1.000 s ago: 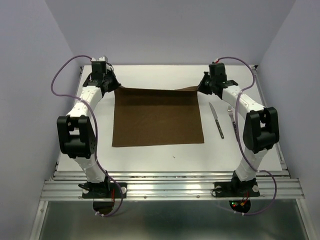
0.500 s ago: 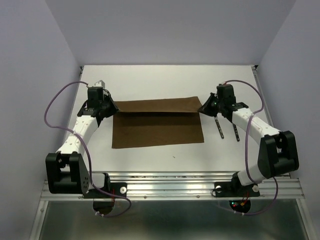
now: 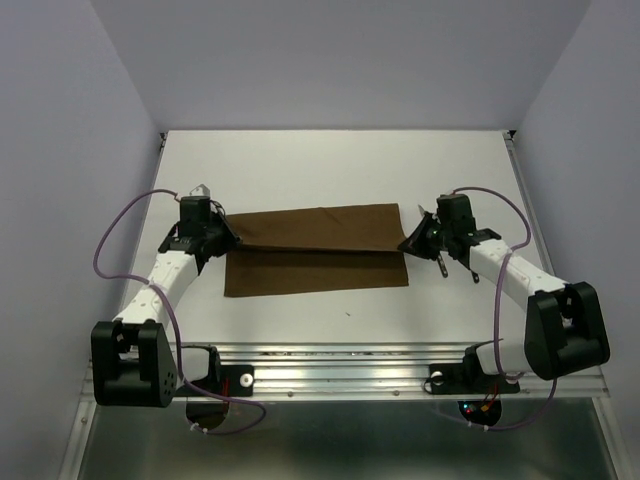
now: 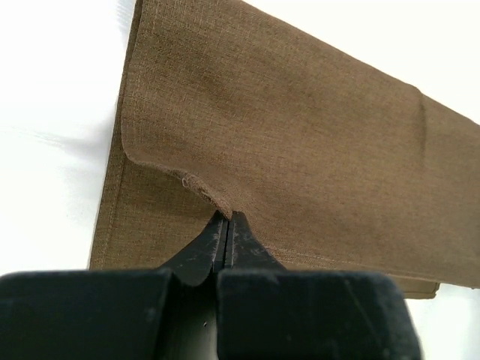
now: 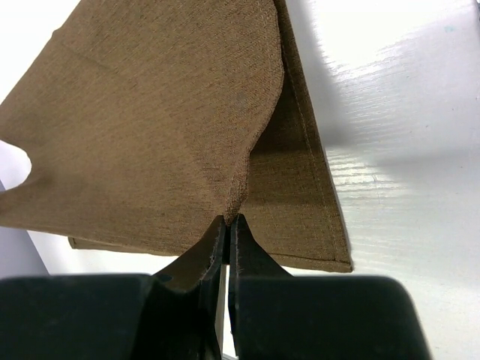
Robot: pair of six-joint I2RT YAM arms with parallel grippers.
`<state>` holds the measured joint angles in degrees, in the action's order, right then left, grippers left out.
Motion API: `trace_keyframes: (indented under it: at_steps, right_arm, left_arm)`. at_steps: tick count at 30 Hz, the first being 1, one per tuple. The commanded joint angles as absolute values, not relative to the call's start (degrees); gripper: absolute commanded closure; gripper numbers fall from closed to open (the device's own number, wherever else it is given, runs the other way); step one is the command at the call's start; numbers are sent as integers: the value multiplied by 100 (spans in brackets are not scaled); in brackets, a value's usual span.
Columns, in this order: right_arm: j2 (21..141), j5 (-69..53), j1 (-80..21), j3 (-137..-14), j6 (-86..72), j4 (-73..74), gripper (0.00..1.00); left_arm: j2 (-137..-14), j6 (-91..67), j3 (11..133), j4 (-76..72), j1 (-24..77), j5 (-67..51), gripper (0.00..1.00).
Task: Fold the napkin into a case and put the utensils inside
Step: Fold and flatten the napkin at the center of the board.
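The dark brown napkin (image 3: pixel 315 250) lies mid-table with its far half lifted and drawn over the near half. My left gripper (image 3: pixel 222 238) is shut on the napkin's left far corner, and my right gripper (image 3: pixel 408 243) is shut on the right far corner. In the left wrist view the closed gripper (image 4: pixel 227 217) pinches a peak of napkin (image 4: pixel 300 127). The right wrist view shows the same: the gripper (image 5: pixel 227 219) nips a peak of napkin (image 5: pixel 150 127) above the lower layer. The knife (image 3: pixel 441 268) and fork (image 3: pixel 474 274) lie right of the napkin, mostly hidden under my right arm.
The white table (image 3: pixel 330 170) runs back to lilac walls on three sides. A metal rail (image 3: pixel 340 375) carrying both arm bases lines the near edge. Purple cables loop beside each arm.
Both grippers have travelled from the far side toward the near edge, carrying the napkin's far edge with them. The lifted half now covers more of the near half.
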<state>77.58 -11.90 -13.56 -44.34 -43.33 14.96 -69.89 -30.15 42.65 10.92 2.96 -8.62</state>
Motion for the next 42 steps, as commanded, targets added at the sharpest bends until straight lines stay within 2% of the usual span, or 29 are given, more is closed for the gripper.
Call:
trace_keyframes:
  at_steps: [1, 9, 18, 25, 33, 42]
  right_arm:
    - [7524, -1187, -1362, -4465, -4280, 1327, 99]
    - [7374, -1397, -1362, -4438, -4228, 1353, 99]
    - [7584, -1336, -1362, -5026, -3665, 1573, 99]
    - [8778, -468, -1362, -6755, -3297, 1661, 99]
    - [10052, -114, -1362, -8593, -2874, 1679, 99]
    - [10679, -26, -1310, -9176, -2883, 1679, 99]
  left_arm:
    - [-6680, -3085, 4289, 1002, 316, -668, 100]
    - [-6574, -3146, 4377, 1221, 325, -519, 100]
    - [-7240, -2804, 5457, 1318, 325, -466, 100]
    - [-8410, -2584, 7054, 1257, 316, -615, 100]
    - [-9903, -2127, 8770, 1415, 308, -712, 100]
    - [-10661, -2180, 9536, 1274, 255, -1107, 100]
